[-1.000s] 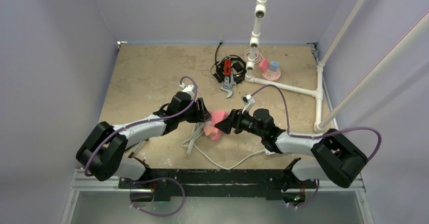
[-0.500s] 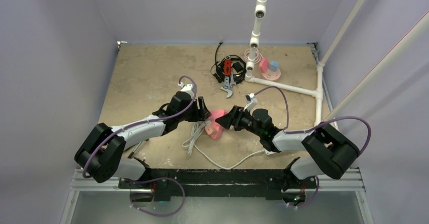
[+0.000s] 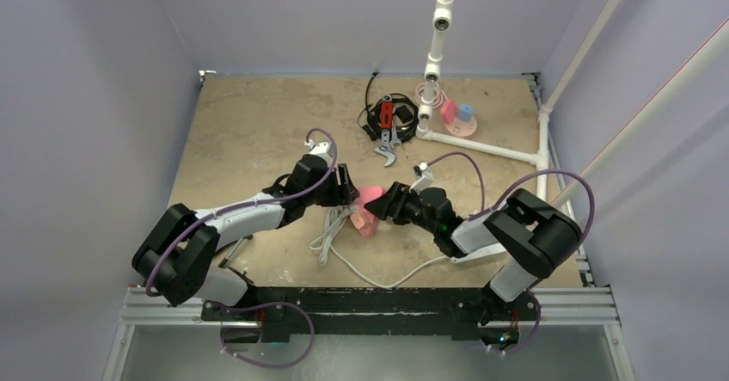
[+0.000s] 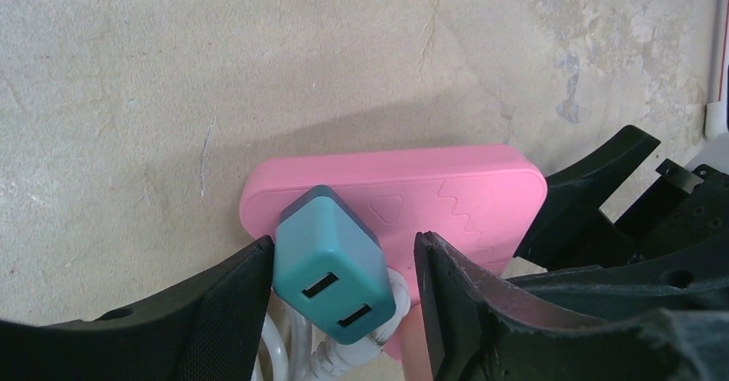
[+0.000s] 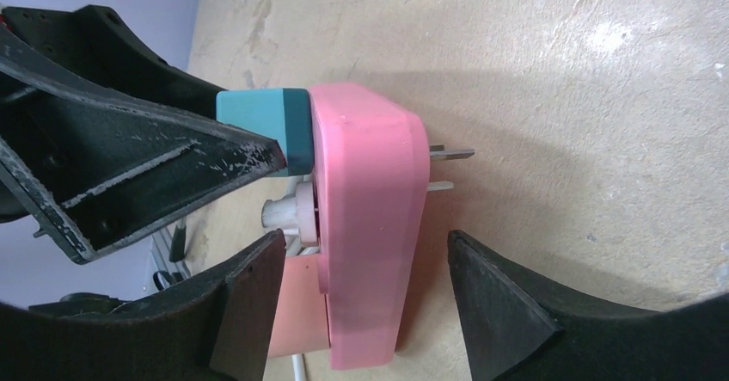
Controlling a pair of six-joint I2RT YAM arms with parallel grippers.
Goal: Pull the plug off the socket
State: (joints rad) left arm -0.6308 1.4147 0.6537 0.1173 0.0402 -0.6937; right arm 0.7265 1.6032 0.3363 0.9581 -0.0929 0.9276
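Teal plug (image 4: 331, 265), a small cube with two slots on its end face, sat pushed into the pink socket block (image 4: 447, 183) near the middle of the table (image 3: 249, 123) in the top view. The left gripper (image 4: 344, 242) straddled it with jaws partly spread. In the left wrist view the finger at lower left touched the cube's side, while a gap showed between the cube and the other finger, so nothing was clamped. The right gripper (image 5: 363, 236) faced it from the opposite side, jaws wide, standing either side of the pink socket block with space at both fingers and holding nothing. Two metal prongs (image 5: 447, 166) stuck out of the block's back face. A white connector (image 5: 288, 213) sat in the block just beside the plug, and a white cord (image 3: 378, 276) looped toward the bottom of the frame. At the upper right lay a pink disc (image 3: 468, 127) carrying a small blue cube (image 3: 465, 111)
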